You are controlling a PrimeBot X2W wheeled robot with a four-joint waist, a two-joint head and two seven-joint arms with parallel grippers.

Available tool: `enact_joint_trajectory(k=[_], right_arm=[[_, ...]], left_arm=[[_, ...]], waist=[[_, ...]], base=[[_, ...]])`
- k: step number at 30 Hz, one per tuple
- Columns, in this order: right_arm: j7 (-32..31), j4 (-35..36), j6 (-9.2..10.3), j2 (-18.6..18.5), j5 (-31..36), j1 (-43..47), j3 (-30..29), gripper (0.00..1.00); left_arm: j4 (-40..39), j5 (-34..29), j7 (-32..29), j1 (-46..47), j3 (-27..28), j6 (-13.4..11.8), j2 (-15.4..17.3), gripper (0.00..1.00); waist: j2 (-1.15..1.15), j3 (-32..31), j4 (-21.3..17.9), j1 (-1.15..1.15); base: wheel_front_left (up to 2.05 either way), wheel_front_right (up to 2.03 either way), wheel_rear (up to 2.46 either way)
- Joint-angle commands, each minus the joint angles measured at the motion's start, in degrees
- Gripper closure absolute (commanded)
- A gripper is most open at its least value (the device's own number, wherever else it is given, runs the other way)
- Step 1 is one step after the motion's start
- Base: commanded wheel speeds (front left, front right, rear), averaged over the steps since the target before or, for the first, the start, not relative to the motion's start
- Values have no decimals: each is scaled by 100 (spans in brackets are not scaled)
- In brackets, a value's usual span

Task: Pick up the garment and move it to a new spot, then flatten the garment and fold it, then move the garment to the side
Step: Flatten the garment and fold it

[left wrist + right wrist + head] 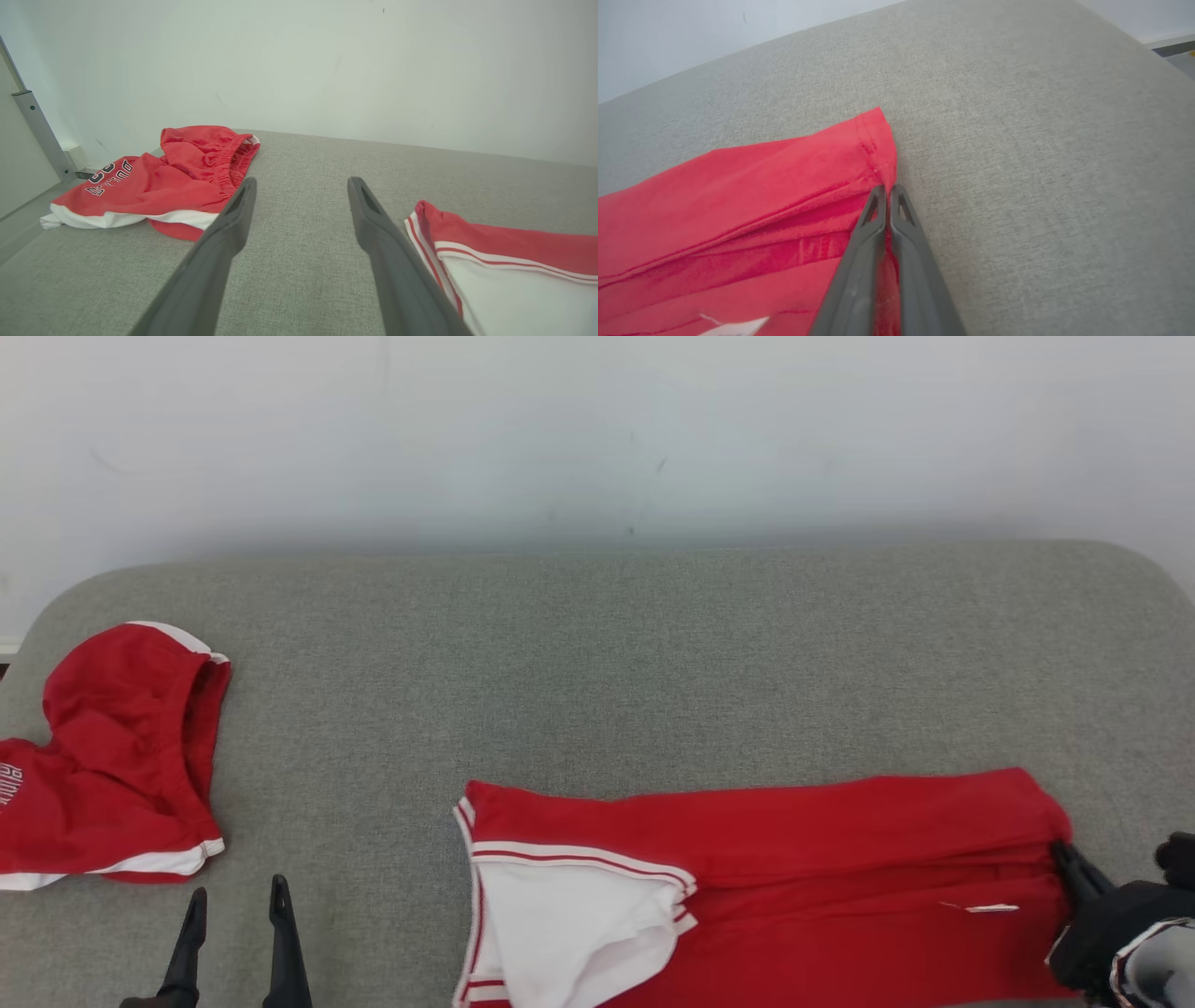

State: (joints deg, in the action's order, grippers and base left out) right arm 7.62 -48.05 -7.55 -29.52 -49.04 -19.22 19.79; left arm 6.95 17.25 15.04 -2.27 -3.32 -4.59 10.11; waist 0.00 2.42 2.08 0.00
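The garment (794, 831) is a red piece with white, red-striped trim, lying flat across the lower right of the grey padded surface (597, 653). Its white inner side shows at the left end (504, 289). My right gripper (1061, 849) sits at the garment's right edge, shut on the red hem (873, 149); in the right wrist view its fingertips (887, 189) are pressed together with red cloth between the fingers. My left gripper (236, 896) stands open at the lower left, holding nothing, and the garment's left end lies to the right of it (301, 186).
A second red garment (121, 756) with white trim and dark lettering (110, 177) lies crumpled at the surface's left edge. A pale wall (597, 429) runs behind the surface. A metal post (42, 135) stands at the far left.
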Motion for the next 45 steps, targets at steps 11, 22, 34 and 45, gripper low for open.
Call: enact_joint_trajectory(k=[11,22,34,45], right_arm=[[190,347,15,-748,195,-30,-354,100],[-317,2673,15,-265,539,407,-525,100],[-1706,5116,15,1252,1311,1066,-353,100],[-1877,4276,15,2158,1726,864,351,100]], left_arm=[[83,-191,19,-126,186,108,-158,0],[141,-288,19,-110,291,240,-228,0],[261,-367,19,74,264,366,-344,0],[528,-423,19,374,235,550,-447,0]], waist=[[0,-81,-274,0],[0,-139,-391,0],[0,-48,-65,0],[0,86,393,0]], base=[[0,0,0],[0,0,0],[0,0,0],[0,0,0]])
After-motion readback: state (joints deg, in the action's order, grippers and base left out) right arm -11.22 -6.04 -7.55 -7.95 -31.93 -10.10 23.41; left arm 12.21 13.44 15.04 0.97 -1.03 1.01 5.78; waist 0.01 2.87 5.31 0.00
